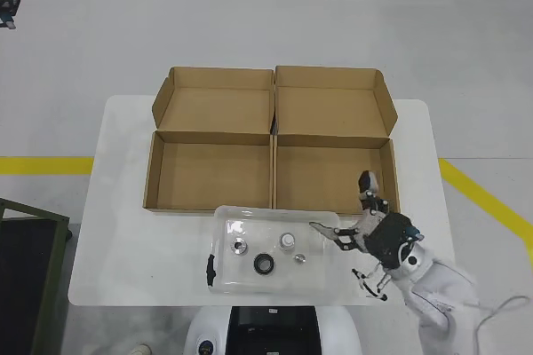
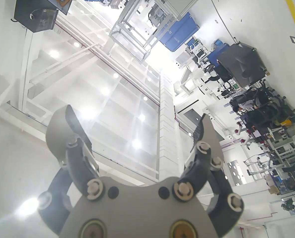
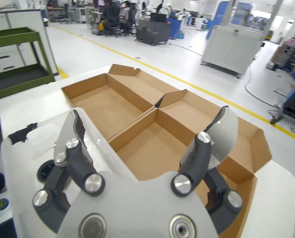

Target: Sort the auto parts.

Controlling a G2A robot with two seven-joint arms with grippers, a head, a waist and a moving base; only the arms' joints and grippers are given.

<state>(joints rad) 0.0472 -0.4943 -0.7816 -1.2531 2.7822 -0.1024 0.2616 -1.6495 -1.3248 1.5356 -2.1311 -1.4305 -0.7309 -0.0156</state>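
In the top view, a clear tray (image 1: 320, 277) is seen at the lower centre of the white bench (image 1: 124, 248), and the parts are held in it: a metal ring (image 1: 238, 247), a black ring (image 1: 266, 263), a white cylinder (image 1: 287, 240) and a small metal piece (image 1: 299, 258), all apart from one another. Two open cardboard boxes, the left box (image 1: 209, 176) and the right box (image 1: 324, 177), are set side by side just above the tray. The right tool (image 1: 339, 204) is placed at the tray's right end, spread wide and holding nothing, with one finger over the tray and the other over the right box. In the left wrist view, the left tool (image 2: 136, 113) is pointed up at the ceiling, its fingers spread, with nothing between them. In the right wrist view, the same wide spread is confirmed, with both boxes lying beyond the fingers. The parts are judged small, stiff and light. The rings are likely smooth and are best pinched across the outer rim, and the cylinder across its sides; a slip may be expected on the smooth tray floor.
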